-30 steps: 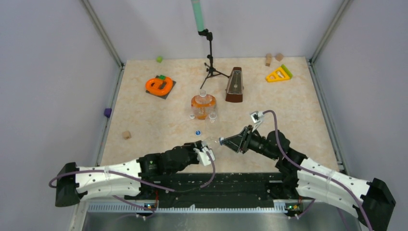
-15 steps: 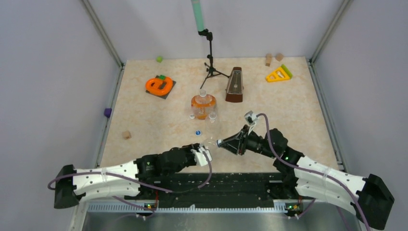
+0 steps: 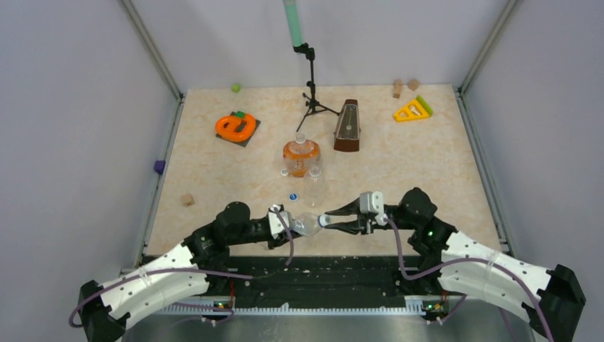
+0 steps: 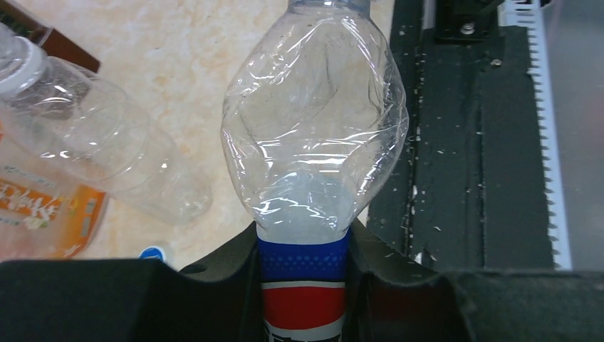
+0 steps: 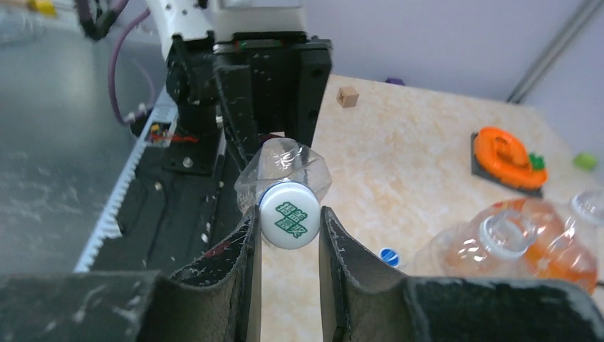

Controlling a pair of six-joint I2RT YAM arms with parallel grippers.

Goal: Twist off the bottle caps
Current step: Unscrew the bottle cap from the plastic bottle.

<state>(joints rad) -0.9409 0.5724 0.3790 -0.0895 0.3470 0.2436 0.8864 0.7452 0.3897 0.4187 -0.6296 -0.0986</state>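
A crumpled clear bottle with a blue label point(image 4: 313, 157) lies level between the two arms, and my left gripper point(image 3: 288, 222) is shut on its labelled body. The bottle's white cap with green print point(image 5: 288, 215) sits between the fingers of my right gripper point(image 5: 287, 228), which is shut on it. In the top view that gripper point(image 3: 324, 219) meets the bottle's neck. A blue cap point(image 3: 293, 197) lies loose on the table. Behind it stand the squat orange bottle point(image 3: 300, 158), its neck open, and a plain clear bottle point(image 4: 107, 135) with an open neck point(image 4: 18, 60).
A brown metronome point(image 3: 347, 126) and a tripod stand point(image 3: 311, 92) rise behind the bottles. An orange toy point(image 3: 236, 127) sits back left, a yellow triangle point(image 3: 412, 110) back right, a wooden block point(image 3: 187, 199) at left. The black rail point(image 3: 320, 271) runs along the near edge.
The right gripper has turned, risen a little and shut on the white cap. The left arm has bent and shifted, and the held bottle has moved slightly toward the near edge.
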